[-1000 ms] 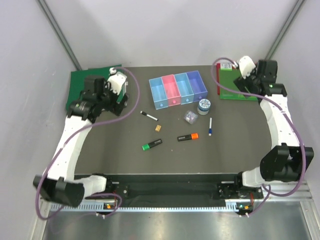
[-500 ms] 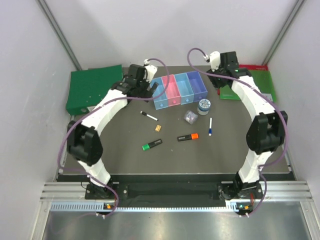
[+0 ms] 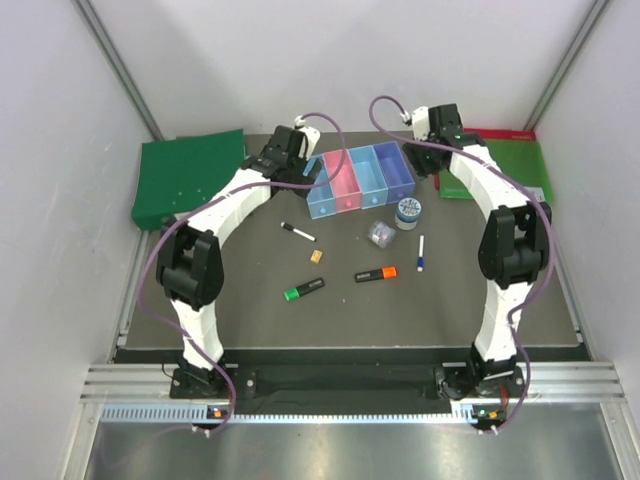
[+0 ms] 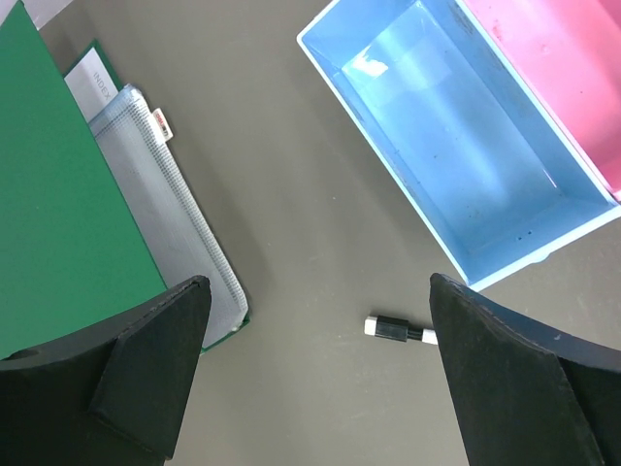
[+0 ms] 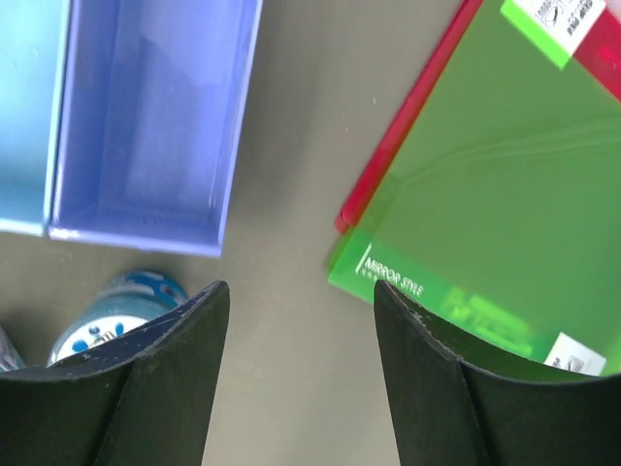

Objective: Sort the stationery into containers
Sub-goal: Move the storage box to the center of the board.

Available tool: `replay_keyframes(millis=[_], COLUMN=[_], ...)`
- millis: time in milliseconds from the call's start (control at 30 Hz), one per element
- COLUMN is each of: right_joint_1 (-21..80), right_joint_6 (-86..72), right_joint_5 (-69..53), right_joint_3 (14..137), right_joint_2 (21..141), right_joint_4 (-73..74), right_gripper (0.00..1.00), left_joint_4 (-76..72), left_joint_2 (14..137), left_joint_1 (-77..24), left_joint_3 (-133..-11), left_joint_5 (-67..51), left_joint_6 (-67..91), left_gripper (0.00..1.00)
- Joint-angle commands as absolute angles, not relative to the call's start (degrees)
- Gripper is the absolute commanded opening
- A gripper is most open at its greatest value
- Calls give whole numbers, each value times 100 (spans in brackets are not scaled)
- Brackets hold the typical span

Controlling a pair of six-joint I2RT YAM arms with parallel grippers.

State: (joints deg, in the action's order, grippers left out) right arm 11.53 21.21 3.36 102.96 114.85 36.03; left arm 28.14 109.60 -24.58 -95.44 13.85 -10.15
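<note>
Four joined trays (image 3: 355, 178) stand at the back middle: light blue, pink, light blue, purple-blue. In front of them lie a black-white marker (image 3: 298, 233), a tan block (image 3: 316, 256), a green-capped highlighter (image 3: 303, 290), an orange-capped highlighter (image 3: 375, 273), a blue-white pen (image 3: 420, 253), a clear clip box (image 3: 378, 233) and a round tin (image 3: 408, 211). My left gripper (image 3: 292, 168) is open and empty above the table left of the trays; its view shows the marker (image 4: 398, 330) and the light blue tray (image 4: 456, 146). My right gripper (image 3: 438, 148) is open and empty right of the purple-blue tray (image 5: 155, 116), with the tin (image 5: 116, 311) nearby.
A green folder (image 3: 185, 175) with a mesh pouch (image 4: 165, 204) lies at the back left. A green red-edged board (image 3: 505, 165) lies at the back right and also shows in the right wrist view (image 5: 495, 194). Grey walls close in the table on three sides.
Both arms have swung inward from over the outer folders to either end of the tray row. The stationery and trays have not moved.
</note>
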Motion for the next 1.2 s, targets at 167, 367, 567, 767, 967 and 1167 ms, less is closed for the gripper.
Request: replay_keyframes(millis=[167, 367, 567, 767, 967, 1167], right_joint_1=[1362, 1459, 1477, 1441, 1424, 1406], right_joint_6=[1732, 1661, 1670, 1688, 1696, 1714], right_joint_5=[35, -149, -211, -202, -220, -211], right_joint_3=[11223, 11592, 11760, 11436, 11303, 11189], right_joint_2=[12146, 12638, 12937, 12973, 12990, 12990], right_joint_4=[3331, 3296, 3173, 2936, 2883, 2786], right_gripper=[60, 58, 55, 52, 52, 51], left_joint_4=[2496, 2435, 2399, 2338, 2364, 2417], left_joint_2=[11179, 11443, 11759, 11997, 12111, 12216], left_joint_1=[-2487, -2505, -2505, -2505, -2505, -2505], left_joint_3=[-9686, -9791, -10010, -10248, -10459, -10538], left_joint_5=[1521, 1555, 1600, 1608, 1652, 1538], left_joint_6=[-1002, -1002, -1011, -1037, -1072, -958], left_gripper=[99, 99, 99, 96, 97, 96])
